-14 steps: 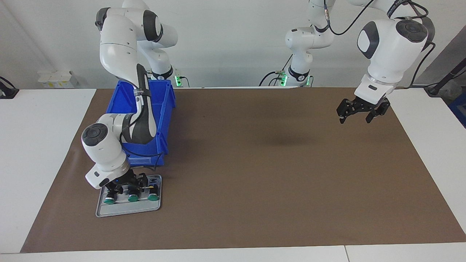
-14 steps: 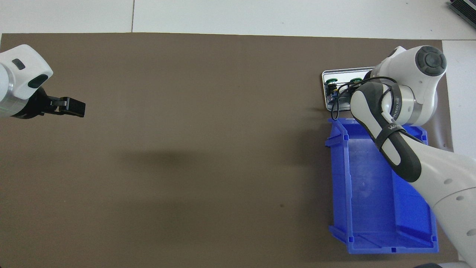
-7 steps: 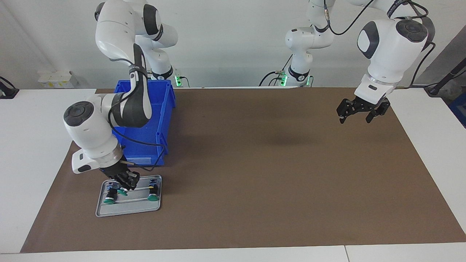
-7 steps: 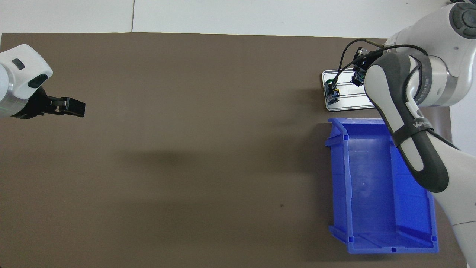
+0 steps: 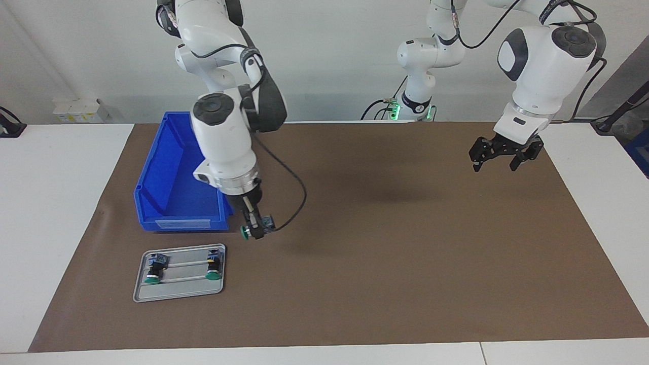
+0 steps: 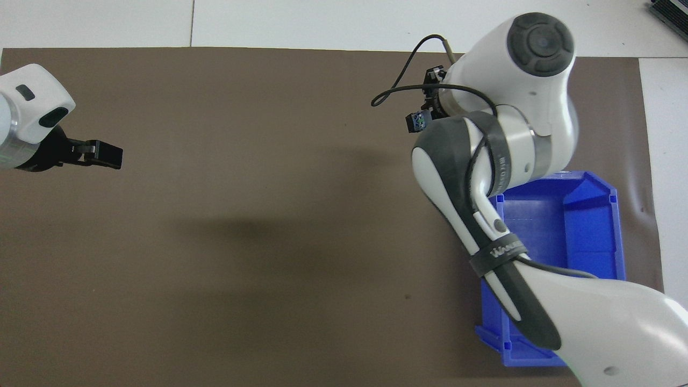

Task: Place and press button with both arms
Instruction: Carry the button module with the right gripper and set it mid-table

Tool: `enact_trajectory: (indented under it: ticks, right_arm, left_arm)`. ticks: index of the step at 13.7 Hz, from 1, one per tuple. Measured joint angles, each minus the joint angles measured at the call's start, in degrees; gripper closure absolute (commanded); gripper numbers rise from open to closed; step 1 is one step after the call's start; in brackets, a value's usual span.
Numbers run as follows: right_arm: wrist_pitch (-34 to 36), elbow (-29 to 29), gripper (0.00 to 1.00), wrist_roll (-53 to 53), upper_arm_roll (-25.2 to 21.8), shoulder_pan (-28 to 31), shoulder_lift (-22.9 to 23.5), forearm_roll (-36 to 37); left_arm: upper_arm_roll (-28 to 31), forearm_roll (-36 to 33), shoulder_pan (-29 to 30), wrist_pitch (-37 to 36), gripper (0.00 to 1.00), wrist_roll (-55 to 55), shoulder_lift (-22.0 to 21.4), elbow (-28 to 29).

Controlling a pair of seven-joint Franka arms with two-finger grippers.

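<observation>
Nearest the robots on the surface (image 5: 385,284), a brown mat covering most of it, sits the blue bin (image 5: 172,182) toward the right arm's end. Over the mat just beside the bin's corner hangs the right end effector (image 5: 256,229), clenched on the button (image 5: 252,230). The button is carried off the surface and lies on its side: its green cap points toward the right arm's end of the table, its blue-grey rear block toward the middle. Its long axis thus runs roughly along the table's length, level with the mat. In the overhead view only the rear block (image 6: 416,122) shows past the arm's wrist.

The left end effector (image 5: 504,152) waits in the air over the mat at the left arm's end, fingers spread and released, holding nothing. It is well apart from the button, with bare mat between them.

My reading is that the placing step is under way and that the button must be set down somewhere mid-mat, where the left arm can reach it. For pressing, the cap would have to be turned to face upward or toward the left arm; at present it faces away from it.

Farther from the robots than the bin lies a grey metal tray (image 5: 177,291) with two more green-capped buttons, one (image 5: 154,271) and another (image 5: 213,266), resting on it.
</observation>
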State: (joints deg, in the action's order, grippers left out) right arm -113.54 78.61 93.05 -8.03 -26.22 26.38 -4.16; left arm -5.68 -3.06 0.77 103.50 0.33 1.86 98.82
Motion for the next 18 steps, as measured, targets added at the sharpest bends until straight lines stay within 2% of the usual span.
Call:
enact_trajectory:
  ticks: [3,7,10,14,18]
  right_arm:
    - [0.0,1.2,1.0,17.0,0.1,-6.9,0.0,1.9]
    - [0.0,1.6,1.0,25.4,0.1,-14.6,0.9,2.4]
    - [-3.4,1.6,1.0,33.4,0.2,-20.3,5.4,4.7]
    - [-9.0,1.4,1.0,38.7,0.2,-25.1,10.6,5.2]
    - [-10.0,1.7,1.0,40.5,0.2,-26.8,10.8,5.2]
  left_arm:
    - [0.0,0.0,0.0,0.0,0.0,0.0,-0.1,0.0]
    - [0.0,0.0,0.0,0.0,0.0,0.0,-0.1,0.0]
    - [0.0,0.0,0.0,0.0,0.0,0.0,-0.2,0.0]
    - [0.0,0.0,0.0,0.0,0.0,0.0,-0.2,0.0]
    - [0.0,0.0,0.0,0.0,0.0,0.0,-0.2,0.0]
